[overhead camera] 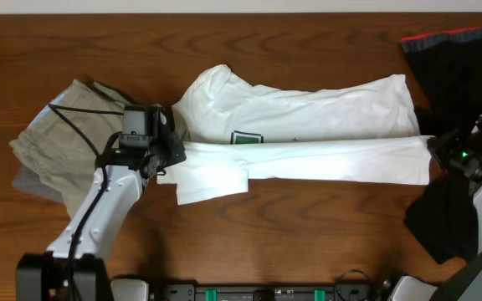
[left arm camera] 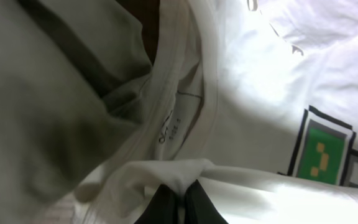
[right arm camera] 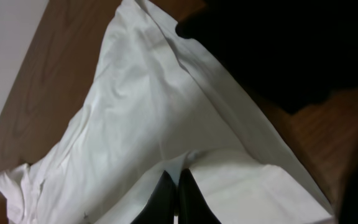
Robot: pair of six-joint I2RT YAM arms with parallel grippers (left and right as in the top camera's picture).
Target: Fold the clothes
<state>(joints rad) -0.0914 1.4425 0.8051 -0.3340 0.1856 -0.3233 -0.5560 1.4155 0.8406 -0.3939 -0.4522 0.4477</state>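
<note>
The clothes, a white T-shirt (overhead camera: 308, 138), lie lengthwise across the middle of the table. The near long edge is folded over, and the green print (overhead camera: 245, 138) shows just above the fold. My left gripper (overhead camera: 168, 157) is at the shirt's left end, by the collar. In the left wrist view the gripper (left arm camera: 180, 183) is shut on a pinch of white fabric below the neck label (left arm camera: 169, 129), with the green print (left arm camera: 321, 152) to the right. My right gripper (overhead camera: 436, 152) is at the hem end. The right wrist view shows it (right arm camera: 175, 171) shut on a fold of the white shirt (right arm camera: 135, 106).
A khaki garment (overhead camera: 57, 142) lies folded at the left, under my left arm. A black garment with a red stripe (overhead camera: 458, 63) lies at the back right, and more black cloth (overhead camera: 442, 217) lies by my right arm. The black cloth (right arm camera: 291, 43) overlaps the shirt's edge.
</note>
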